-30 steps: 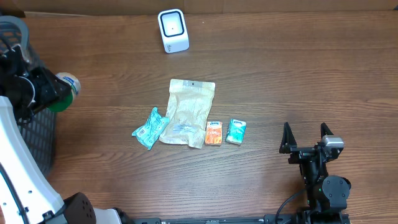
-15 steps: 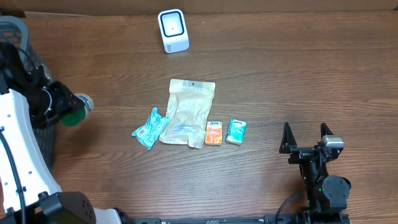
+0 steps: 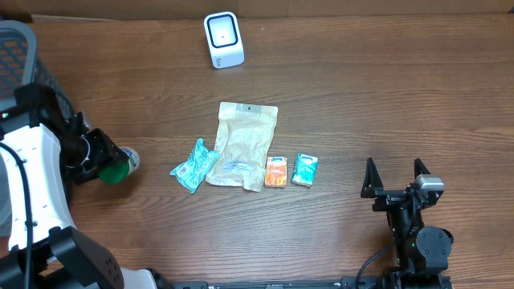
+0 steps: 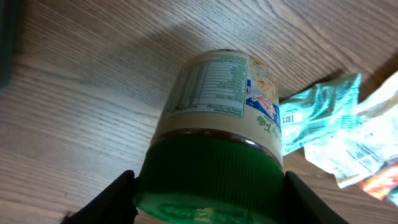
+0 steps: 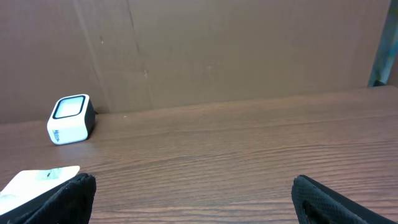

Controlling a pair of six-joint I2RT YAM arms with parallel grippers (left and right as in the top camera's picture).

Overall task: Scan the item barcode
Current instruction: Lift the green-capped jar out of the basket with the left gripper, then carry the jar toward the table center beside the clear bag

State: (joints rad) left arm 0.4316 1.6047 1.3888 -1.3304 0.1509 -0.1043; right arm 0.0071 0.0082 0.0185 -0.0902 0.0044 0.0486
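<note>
A jar (image 4: pixel 221 102) with a green lid and a printed label hangs upright, lid up, in my left gripper (image 4: pixel 208 200), whose fingers are shut on the lid's two sides. In the overhead view the left gripper (image 3: pixel 107 166) holds the jar (image 3: pixel 128 160) low over the table's left side, left of the teal packet (image 3: pixel 193 165). The nutrition panel faces the wrist camera; I see no barcode. The white scanner (image 3: pixel 223 38) stands at the back centre. My right gripper (image 3: pixel 394 170) rests open at the front right with nothing between its fingers, and its own view shows the scanner (image 5: pixel 70 118) far off to the left.
A beige pouch (image 3: pixel 243 144), an orange packet (image 3: pixel 276 171) and a small teal box (image 3: pixel 305 169) lie mid-table beside the teal packet (image 4: pixel 317 115). A dark mesh basket (image 3: pixel 18 44) stands at the far left edge. A cardboard wall (image 5: pixel 236 50) closes the back.
My left arm has carried the jar away from the basket, rightward and toward the front, closer to the teal packet. The right arm has not moved.
</note>
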